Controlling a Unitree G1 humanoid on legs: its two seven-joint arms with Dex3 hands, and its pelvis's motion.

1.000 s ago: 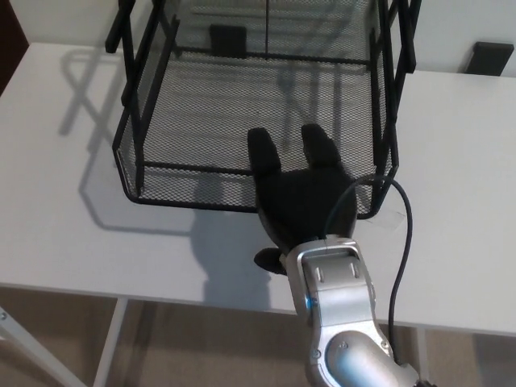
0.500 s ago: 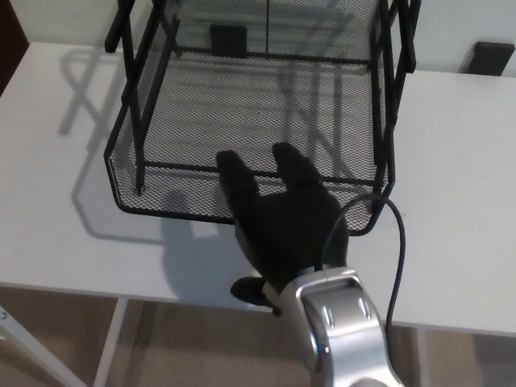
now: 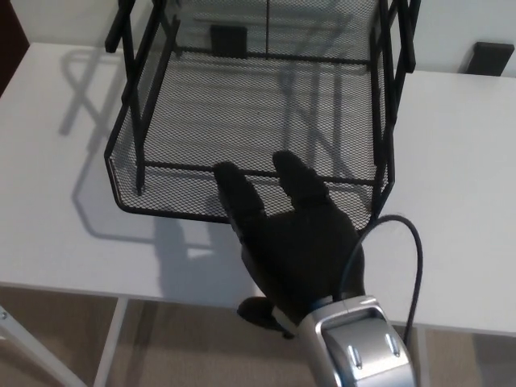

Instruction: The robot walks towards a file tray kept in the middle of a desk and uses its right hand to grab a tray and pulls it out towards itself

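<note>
Head view: black wire-mesh lower tray (image 3: 242, 121) of the black file rack on the white desk (image 3: 56, 201), front rim facing the desk's near edge, long axis across the picture. Right hand (image 3: 294, 238), black, hooked over that front rim right of centre, two thick fingers (image 3: 234, 189) spread and lying inside on the mesh, thumb below the desk edge; closed on the rim, as judged. Little bare desk between rim and near edge, so short room for pulling; left hand out of sight.

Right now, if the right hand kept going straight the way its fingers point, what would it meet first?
The right hand points into the mesh tray; its fingers already overlap the front rim. Beyond that, probably the tray's mesh floor, though depth is unclear.
</note>
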